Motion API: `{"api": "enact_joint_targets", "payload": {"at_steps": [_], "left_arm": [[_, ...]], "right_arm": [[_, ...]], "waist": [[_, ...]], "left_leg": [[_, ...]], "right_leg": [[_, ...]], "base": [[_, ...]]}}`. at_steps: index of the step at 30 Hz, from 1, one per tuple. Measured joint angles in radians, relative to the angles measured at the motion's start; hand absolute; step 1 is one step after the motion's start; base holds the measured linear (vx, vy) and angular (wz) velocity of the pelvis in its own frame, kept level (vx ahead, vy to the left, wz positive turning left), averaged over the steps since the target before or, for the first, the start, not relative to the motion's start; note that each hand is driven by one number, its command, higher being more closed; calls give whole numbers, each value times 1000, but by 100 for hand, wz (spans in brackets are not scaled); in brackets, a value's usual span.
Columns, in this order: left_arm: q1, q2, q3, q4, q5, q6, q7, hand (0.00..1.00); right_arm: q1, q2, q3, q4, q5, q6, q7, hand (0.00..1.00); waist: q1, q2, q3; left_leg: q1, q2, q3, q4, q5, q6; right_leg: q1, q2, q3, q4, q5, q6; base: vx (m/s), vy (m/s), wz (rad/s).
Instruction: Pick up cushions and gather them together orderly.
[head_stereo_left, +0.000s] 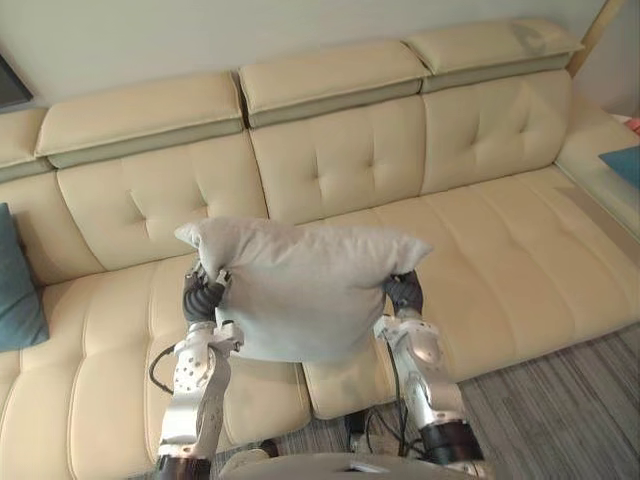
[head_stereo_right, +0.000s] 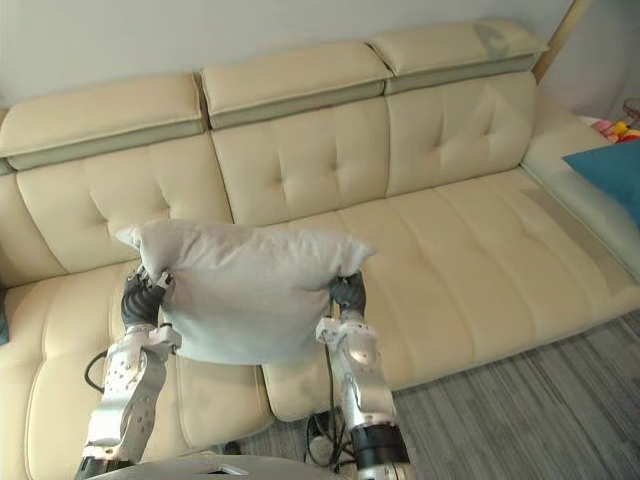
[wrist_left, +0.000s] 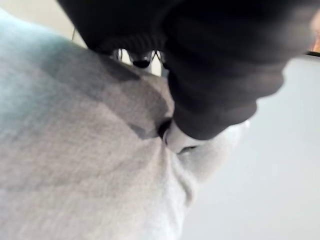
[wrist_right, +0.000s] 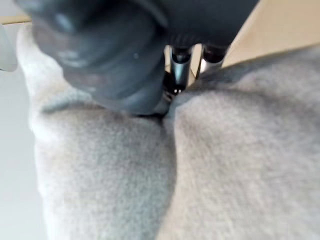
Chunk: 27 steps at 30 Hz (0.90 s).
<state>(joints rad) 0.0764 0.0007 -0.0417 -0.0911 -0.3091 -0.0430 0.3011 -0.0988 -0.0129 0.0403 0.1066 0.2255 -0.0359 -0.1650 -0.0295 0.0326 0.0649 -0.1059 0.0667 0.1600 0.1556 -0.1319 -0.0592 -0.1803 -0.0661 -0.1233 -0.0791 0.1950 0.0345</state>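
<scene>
Grey cushion (head_stereo_left: 300, 295) hangs clear above the seat of the cream sofa (head_stereo_left: 500, 230) in the left eye view, taken at either side by the left hand (head_stereo_left: 203, 293) and right hand (head_stereo_left: 404, 292), probably to keep it square for carrying; a teal cushion (head_stereo_left: 15, 290) leans at the far left end. The right eye view adds a second teal cushion (head_stereo_right: 612, 165) at the far right, so either end could be the gathering spot. In each wrist view the hand's fingers (wrist_right: 176, 70) are closed, pinching a fold of grey cloth.
</scene>
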Motion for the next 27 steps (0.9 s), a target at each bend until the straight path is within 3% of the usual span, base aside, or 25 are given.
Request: {"api": "enact_joint_targets", "payload": {"at_steps": [8,15,18,22,26,27], "left_arm": [[-257,76,-2,120,0,-25,123,100],[-619,181,-1,238,-1,-60,236,100],[-731,208,-2,278,-2,-68,255,100],[-843,219,-13,310,-2,-69,261,100],[-914,227,-33,349,-4,-70,261,100],[-940,226,-39,373,-9,-71,261,100]], "right_arm": [[-344,-60,53,66,-76,-4,-117,100],[-638,-97,63,67,-109,-7,-224,100],[-690,-99,51,66,-115,-8,-258,100],[-724,-100,20,65,-116,-8,-293,100],[-746,-102,-18,64,-116,-8,-305,100],[-752,-104,-24,65,-116,-8,-313,0]], "waist": [[33,-7,38],[56,-19,137],[54,-20,152],[51,-17,224],[52,-15,239],[51,-14,257]], "left_leg": [[-153,9,-46,54,5,-4],[-316,7,-76,63,72,-22],[-372,4,-80,30,109,-31],[-394,-7,-79,-5,143,-28],[-459,-14,-76,-7,166,-29],[-463,-16,-64,-10,179,-30]], "right_leg": [[-98,0,-37,0,31,-17],[-244,-3,-68,3,65,-40],[-318,-10,-76,24,66,-41],[-359,-21,-80,49,62,-46],[-453,-36,-80,108,48,-53],[-460,-41,-80,115,48,-53]], "base": [[-36,28,18],[-72,23,18],[-65,2,17],[-52,33,10],[-45,39,8],[-44,25,17]]}}
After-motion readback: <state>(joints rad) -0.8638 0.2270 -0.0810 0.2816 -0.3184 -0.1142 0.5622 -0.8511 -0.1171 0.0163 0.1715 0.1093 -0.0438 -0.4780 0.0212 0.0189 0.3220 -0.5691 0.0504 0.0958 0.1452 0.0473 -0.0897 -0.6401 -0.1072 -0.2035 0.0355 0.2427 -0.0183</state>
